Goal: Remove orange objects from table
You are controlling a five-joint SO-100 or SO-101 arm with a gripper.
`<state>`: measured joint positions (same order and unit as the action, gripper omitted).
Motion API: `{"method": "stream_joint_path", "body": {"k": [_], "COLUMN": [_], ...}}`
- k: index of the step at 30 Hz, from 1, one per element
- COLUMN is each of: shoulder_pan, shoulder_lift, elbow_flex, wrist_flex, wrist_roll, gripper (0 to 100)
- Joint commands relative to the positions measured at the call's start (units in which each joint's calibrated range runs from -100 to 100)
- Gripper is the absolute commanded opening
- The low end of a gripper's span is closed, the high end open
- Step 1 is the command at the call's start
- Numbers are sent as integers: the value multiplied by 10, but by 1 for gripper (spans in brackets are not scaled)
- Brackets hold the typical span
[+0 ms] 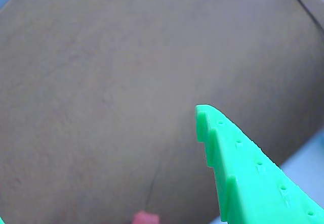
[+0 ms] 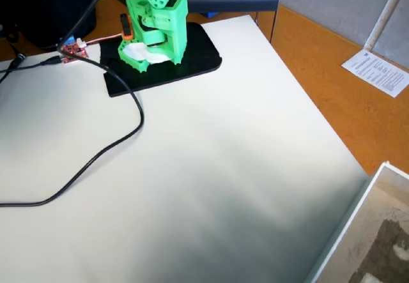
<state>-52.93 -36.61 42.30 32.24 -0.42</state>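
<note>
Wrist view shows one green toothed finger [image 1: 243, 168] over a bare brown surface [image 1: 101, 82], with a small pinkish-orange scrap [image 1: 146, 218] just cut by the bottom edge; this may be an orange object, though too little shows to be sure, and with the other finger just showing at the bottom left corner I can tell the gripper is wide apart. Fixed view has the arm's green base [image 2: 156, 27] on its black mat [image 2: 192, 62], a black cable [image 2: 96, 155] and a white table [image 2: 223, 168] with no orange object on it. My judgement: tilt the wrist back to bring that scrap into full view before reaching, then stay open wide and descend squarely over it.
</note>
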Motion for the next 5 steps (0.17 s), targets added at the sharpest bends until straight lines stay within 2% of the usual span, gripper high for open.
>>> {"method": "stream_joint_path", "body": {"k": [1,3,5], "shoulder_pan": [169,287,392], "shoulder_lift": [-200,-325,-433], "elbow_flex": [286,444,534], "wrist_flex": [68,103,160], "wrist_roll": [20,31,18], "gripper": [47,47,47]}}
